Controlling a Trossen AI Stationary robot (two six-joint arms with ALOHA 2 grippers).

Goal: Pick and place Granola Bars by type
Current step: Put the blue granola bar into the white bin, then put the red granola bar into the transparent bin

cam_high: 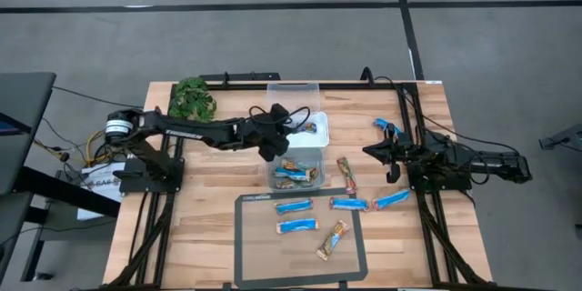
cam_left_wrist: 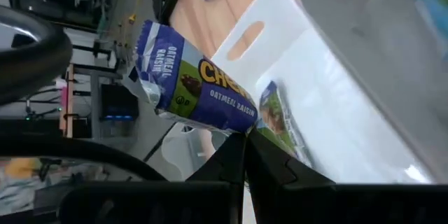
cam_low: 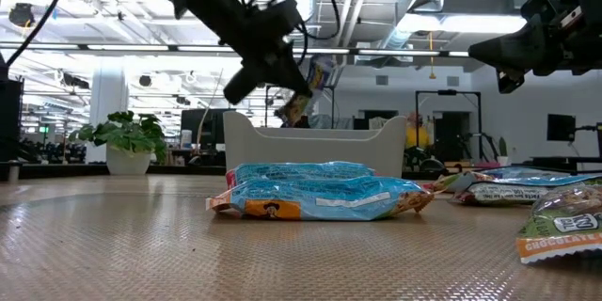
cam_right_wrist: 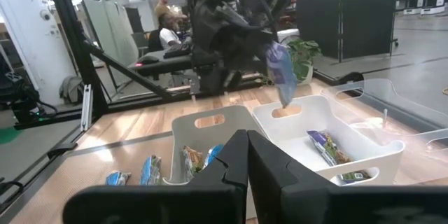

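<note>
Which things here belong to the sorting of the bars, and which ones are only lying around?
Part of the job:
- left hand, shut on a purple oatmeal raisin bar above the white bins
- loose granola bars on the table
- bars already in the bins

Just there:
- green plant
- clear tray
- right hand, shut, waiting at the side

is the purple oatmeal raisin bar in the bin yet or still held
Held: the left gripper pinches the purple oatmeal raisin bar above the white plastic bin.
</note>
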